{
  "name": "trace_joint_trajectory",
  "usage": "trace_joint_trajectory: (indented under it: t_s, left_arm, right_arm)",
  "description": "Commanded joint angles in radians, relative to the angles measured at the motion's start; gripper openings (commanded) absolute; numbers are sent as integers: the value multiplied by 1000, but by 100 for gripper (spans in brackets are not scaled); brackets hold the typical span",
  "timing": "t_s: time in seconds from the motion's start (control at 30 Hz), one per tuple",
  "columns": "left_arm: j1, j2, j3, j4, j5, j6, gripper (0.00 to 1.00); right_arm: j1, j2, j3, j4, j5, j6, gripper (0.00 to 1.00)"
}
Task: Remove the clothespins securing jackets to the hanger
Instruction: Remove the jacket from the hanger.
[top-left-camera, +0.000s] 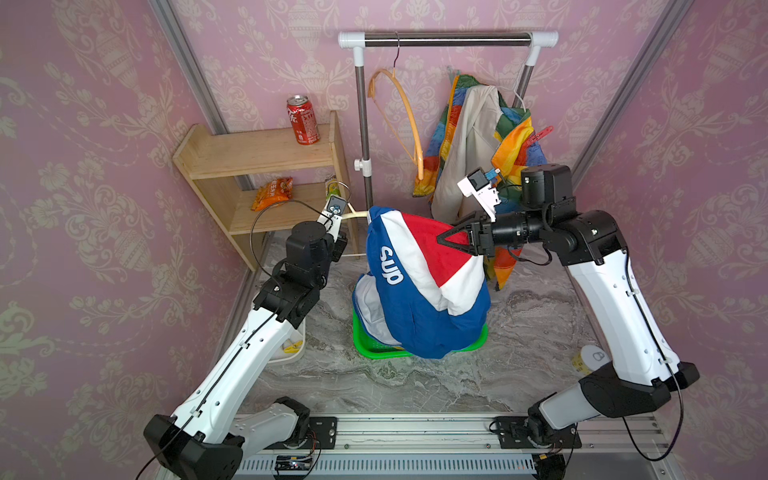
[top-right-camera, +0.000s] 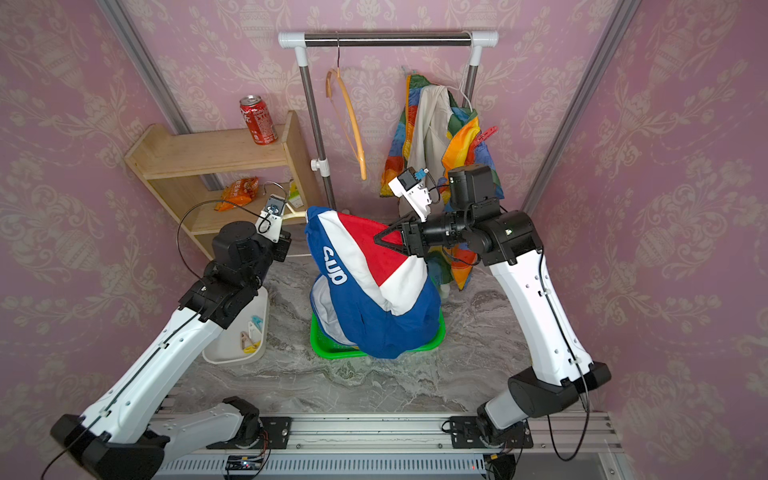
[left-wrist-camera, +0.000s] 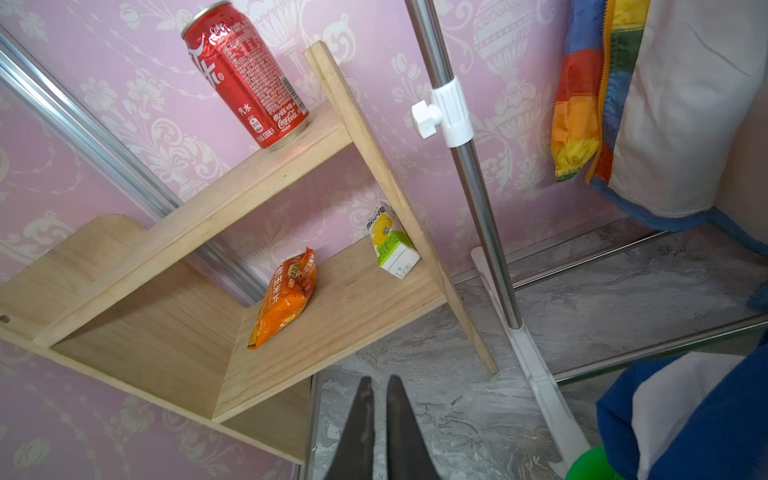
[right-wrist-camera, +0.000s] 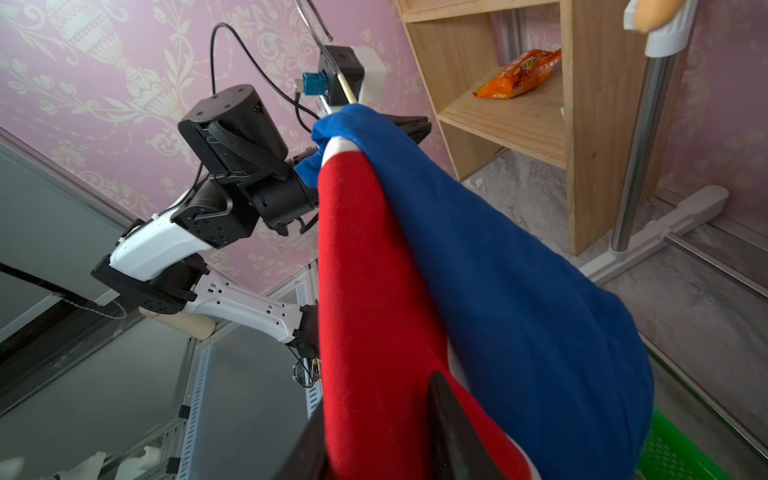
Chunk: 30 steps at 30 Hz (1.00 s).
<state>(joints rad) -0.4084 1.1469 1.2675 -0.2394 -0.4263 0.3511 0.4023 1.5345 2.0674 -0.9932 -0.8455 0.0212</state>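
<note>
Well, red clothespin (top-left-camera: 540, 135): I see it clipped on the right side of the rainbow jacket (top-left-camera: 469, 137), which hangs at the right end of the rack rail (top-left-camera: 449, 40).
Loose clothespins (top-right-camera: 248, 338): they lie in the white bin (top-right-camera: 224, 349), beside my left arm.
Blue-red-white jacket (top-left-camera: 419, 282): draped on a cream hanger (top-left-camera: 356, 214), up between both arms, its lower part over the green basket (top-left-camera: 374, 351).
Right gripper (top-left-camera: 440, 240): fingers stand on both sides of the red cloth; whether they press it I cannot tell.
Left gripper (left-wrist-camera: 379, 380): jaws nearly together, holding the cream hanger.
</note>
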Motion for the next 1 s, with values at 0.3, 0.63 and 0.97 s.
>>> trace_joint_trajectory:
  t_s: [0.3,0.63,0.97]
  left_arm:
    - [92,-8,33,-18,-16,-48,0]
    - [192,-38,3,-37,34,-76,0]
    - [209,-8,13,-26,119,-111,0]
  right_arm:
    - [32,49,-16,-152,251,-64,1]
    - [32,-11,-144,-169,294,-43,23]
    - [33,-85,-261,-49,322,37,9]
